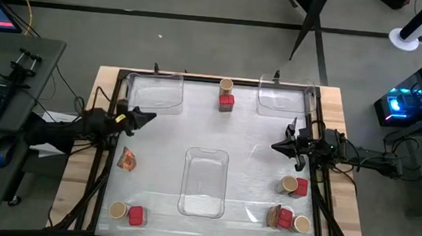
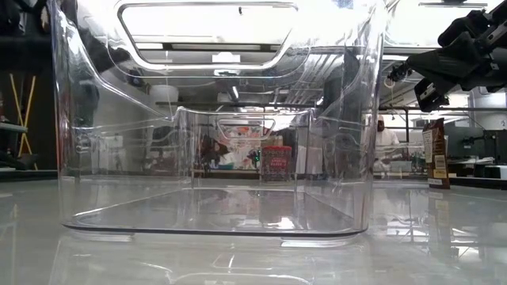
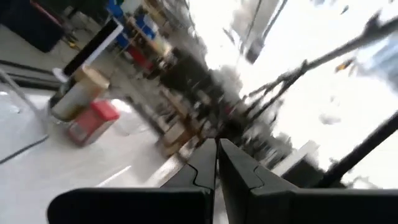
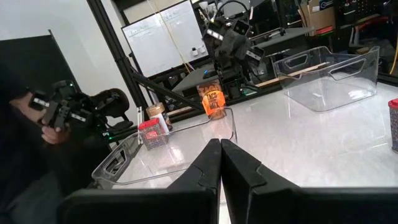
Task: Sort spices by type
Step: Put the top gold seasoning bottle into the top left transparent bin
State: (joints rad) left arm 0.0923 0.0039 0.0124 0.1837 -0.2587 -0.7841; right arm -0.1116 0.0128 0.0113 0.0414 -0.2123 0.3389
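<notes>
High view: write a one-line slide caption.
Both shut grippers, left gripper and right gripper, hover over a table with three clear trays and scattered spices.

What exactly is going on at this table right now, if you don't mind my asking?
Nothing is being handled yet. The left gripper and right gripper hang shut and empty over the table's sides. Three clear trays stand empty. The spices lie scattered: a jar and red container at the far edge, a foil packet on the left, and more jars, red containers and a packet in the near corners. Sorting hasn't begun.
</notes>
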